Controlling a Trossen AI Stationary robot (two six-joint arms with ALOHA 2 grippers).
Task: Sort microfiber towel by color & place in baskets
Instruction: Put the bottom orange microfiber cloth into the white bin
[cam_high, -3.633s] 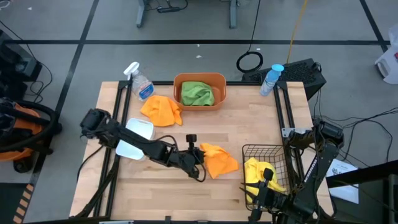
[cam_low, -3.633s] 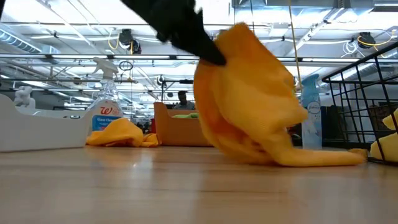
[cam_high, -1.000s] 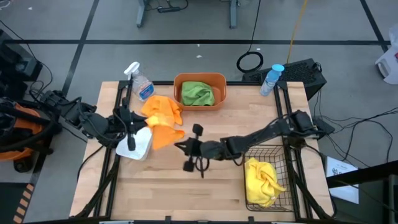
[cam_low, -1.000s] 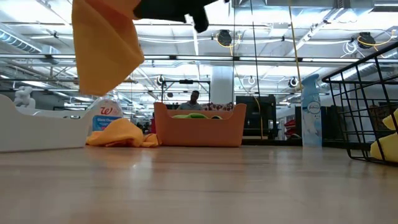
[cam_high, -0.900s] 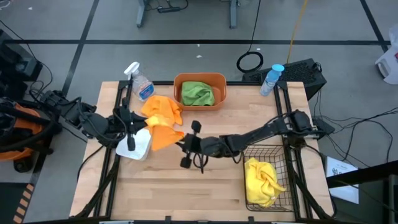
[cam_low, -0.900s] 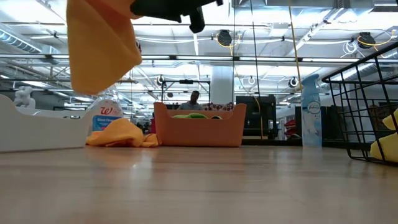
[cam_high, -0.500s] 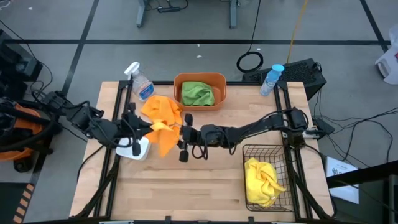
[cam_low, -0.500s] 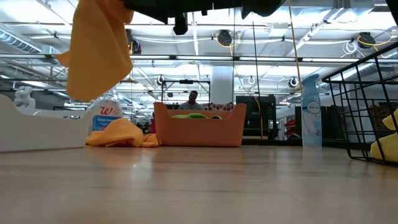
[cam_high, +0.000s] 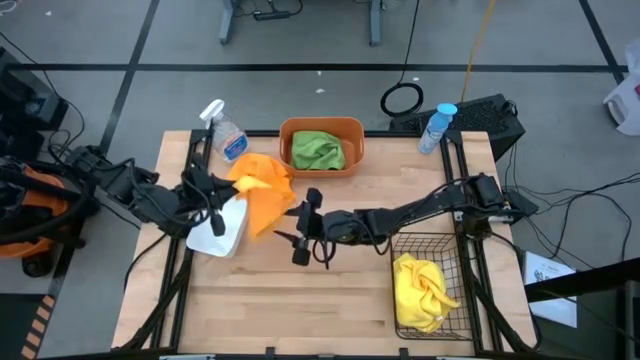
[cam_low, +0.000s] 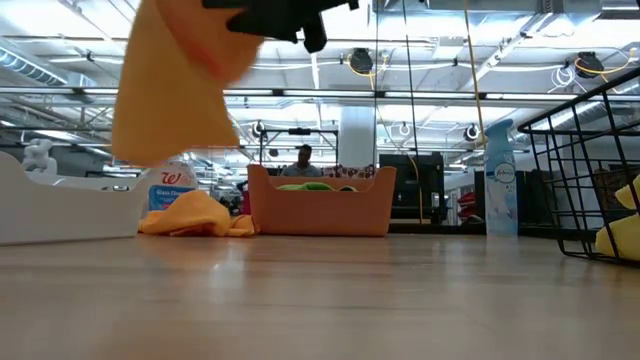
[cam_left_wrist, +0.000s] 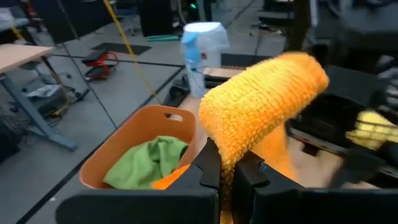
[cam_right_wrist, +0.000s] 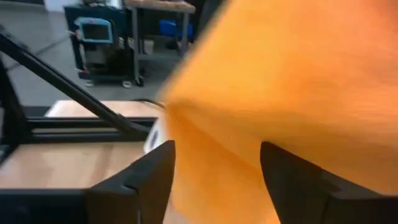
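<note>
My left gripper (cam_high: 222, 196) (cam_left_wrist: 227, 167) is shut on an orange towel (cam_high: 262, 205) (cam_low: 170, 90), held in the air beside the white bin (cam_high: 222, 232). My right gripper (cam_high: 303, 226) (cam_right_wrist: 217, 150) is wide open at mid-table, and this towel (cam_right_wrist: 280, 81) fills the view just ahead of its fingers. A second orange towel (cam_high: 262, 170) lies on the table near the orange tub (cam_high: 320, 128), which holds a green towel (cam_high: 318, 150). A yellow towel (cam_high: 422, 282) lies in the black wire basket (cam_high: 410, 243). My left gripper pinches a bunched fold of the orange towel (cam_left_wrist: 225, 144) between its two fingers, coming roughly level from the table's left. The cloth bulges up over the fingers and hangs slack below them, lifted clear of the table. Whether my right gripper touches the towel, I cannot tell.
A white-topped spray bottle (cam_high: 222, 128) stands at the far left corner and a blue one (cam_high: 436, 126) at the far right. The near half of the wooden table (cam_high: 300, 310) is bare but for the wire basket. A person (cam_low: 294, 160) shows far behind the table.
My right gripper has opened and moved toward the table's left, up to the hanging orange towel. My left gripper has kept its hold, and the towel has swung below it.
</note>
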